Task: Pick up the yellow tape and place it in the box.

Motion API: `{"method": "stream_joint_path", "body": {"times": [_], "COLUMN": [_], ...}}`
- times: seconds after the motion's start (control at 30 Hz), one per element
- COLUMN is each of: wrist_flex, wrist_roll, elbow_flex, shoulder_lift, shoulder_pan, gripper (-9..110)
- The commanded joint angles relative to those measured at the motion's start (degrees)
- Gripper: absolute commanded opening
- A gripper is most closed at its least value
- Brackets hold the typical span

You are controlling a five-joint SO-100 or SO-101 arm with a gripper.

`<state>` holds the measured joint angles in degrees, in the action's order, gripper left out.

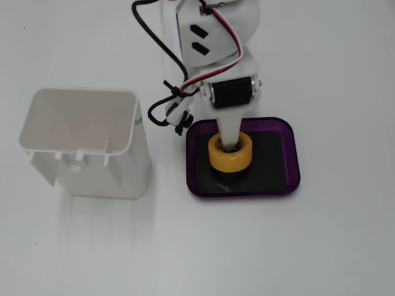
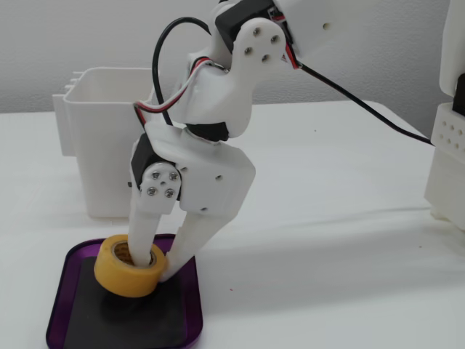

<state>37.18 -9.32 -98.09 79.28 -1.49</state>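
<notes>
The yellow tape (image 1: 217, 158) is a small yellow-orange ring inside the purple box (image 1: 295, 161), over its black floor and slightly tilted. My gripper (image 1: 231, 148) reaches down from above. In a fixed view one finger (image 2: 142, 233) goes into the tape's (image 2: 122, 279) core and the other presses the outside of the ring, so the gripper (image 2: 156, 267) is shut on the tape's wall. The tape is at or just above the floor of the box (image 2: 193, 314); I cannot tell if it touches.
A taller white plastic bin (image 1: 92, 154) stands left of the box, also seen behind it in a fixed view (image 2: 102, 145). Black and red cables (image 1: 170, 105) hang by the arm. A white structure (image 2: 447, 145) stands at the right edge.
</notes>
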Motion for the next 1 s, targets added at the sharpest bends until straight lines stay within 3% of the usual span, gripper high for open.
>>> {"method": "stream_joint_path", "body": {"times": [0.0,0.2,0.47,0.73,0.97], "wrist_flex": [-0.6,4.0,23.6,40.6,49.0], "wrist_roll": [-0.1,-0.1,0.3,0.5,0.6], "elbow_flex": [2.5,4.7,20.8,28.1,14.2], "shoulder_lift": [0.5,0.7,5.0,26.7,48.9], "shoulder_pan": [-0.7,-0.6,-0.1,0.1,0.3], "gripper": [0,10,11,11,12]}}
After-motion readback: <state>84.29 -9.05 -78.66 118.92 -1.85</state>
